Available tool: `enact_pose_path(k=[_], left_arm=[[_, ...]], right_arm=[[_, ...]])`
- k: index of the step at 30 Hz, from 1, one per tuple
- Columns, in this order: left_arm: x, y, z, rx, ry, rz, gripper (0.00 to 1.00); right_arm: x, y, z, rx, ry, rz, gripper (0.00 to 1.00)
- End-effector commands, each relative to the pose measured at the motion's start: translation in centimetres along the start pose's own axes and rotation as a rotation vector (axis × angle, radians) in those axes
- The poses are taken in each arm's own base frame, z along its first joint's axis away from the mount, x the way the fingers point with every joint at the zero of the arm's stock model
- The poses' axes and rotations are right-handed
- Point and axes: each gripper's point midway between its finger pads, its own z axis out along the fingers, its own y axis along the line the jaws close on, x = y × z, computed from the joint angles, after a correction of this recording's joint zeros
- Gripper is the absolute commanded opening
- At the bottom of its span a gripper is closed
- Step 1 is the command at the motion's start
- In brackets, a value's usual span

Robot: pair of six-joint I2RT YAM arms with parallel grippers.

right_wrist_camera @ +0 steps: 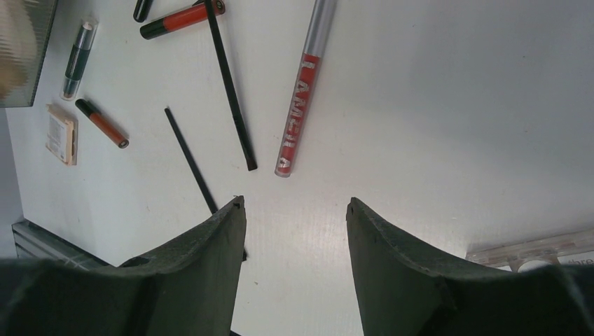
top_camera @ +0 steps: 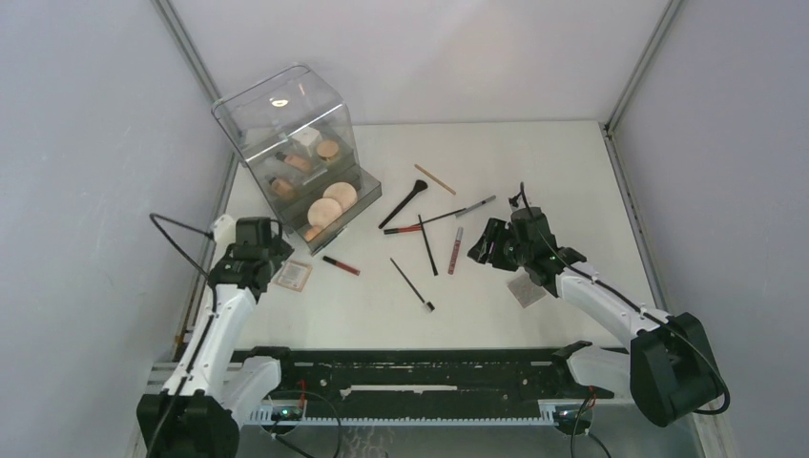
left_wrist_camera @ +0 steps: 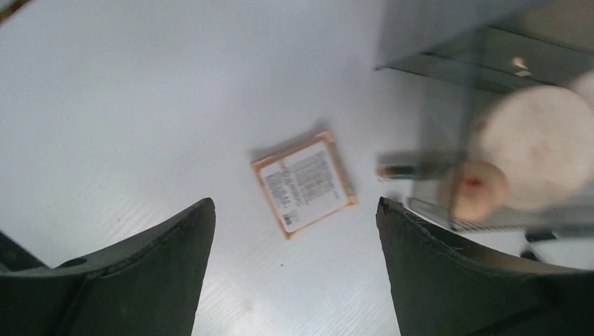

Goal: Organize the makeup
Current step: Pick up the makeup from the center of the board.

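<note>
The clear drawer box (top_camera: 291, 143) blocks the desk's (top_camera: 572, 191) far-left corner, its bottom drawer jutting toward me. Just in front of the box, a flat peach packet (left_wrist_camera: 304, 183) lies below my left hand (left_wrist_camera: 294, 204), spread wide, with a red lip tube (top_camera: 341, 265) close by. Right of the box, scattered brushes and tubes (top_camera: 456, 250) crowd the middle; past them, bare desk gives my right hand (right_wrist_camera: 294, 203) room.
</note>
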Motion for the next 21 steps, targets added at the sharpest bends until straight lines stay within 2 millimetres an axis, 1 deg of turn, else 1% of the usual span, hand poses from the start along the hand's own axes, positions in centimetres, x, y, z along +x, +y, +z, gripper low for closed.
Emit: enact_pose_path(k=[1, 3, 4, 6, 7, 10, 14, 21], left_arm=[[2.5, 1.7, 2.1, -0.085, 0.128, -0.184, 0.90], [3.0, 2.2, 2.9, -0.150, 0.159, -0.180, 0.89], [3.1, 2.2, 3.2, -0.170, 0.173, -0.179, 0.91], [3.4, 2.0, 3.6, -0.204, 0.206, -0.181, 0.99], [3.3, 1.5, 3.9, -0.198, 0.213, -0.187, 1.00], [3.5, 0.1, 4.9, -0.166, 0.242, -0.200, 1.00], [3.9, 0.1, 5.8, -0.229, 0.281, -0.231, 1.00], [5.1, -0.9, 8.2, -0.199, 0.355, -0.270, 1.00]], right_arm=[[-1.5, 1.4, -0.4, -0.039, -0.054, -0.019, 0.62], [-1.5, 1.3, -0.6, -0.033, -0.060, -0.020, 0.62], [-1.5, 1.2, -0.7, -0.031, -0.063, -0.022, 0.62], [-1.5, 1.1, -1.0, -0.026, -0.069, -0.024, 0.62], [-1.4, 0.9, -1.1, -0.022, -0.070, -0.024, 0.62], [-1.1, 0.7, -1.2, -0.017, -0.062, -0.019, 0.62], [-1.4, 0.8, -1.6, -0.019, -0.085, -0.003, 0.63], [-1.1, 0.4, -1.5, -0.012, -0.078, -0.005, 0.63]])
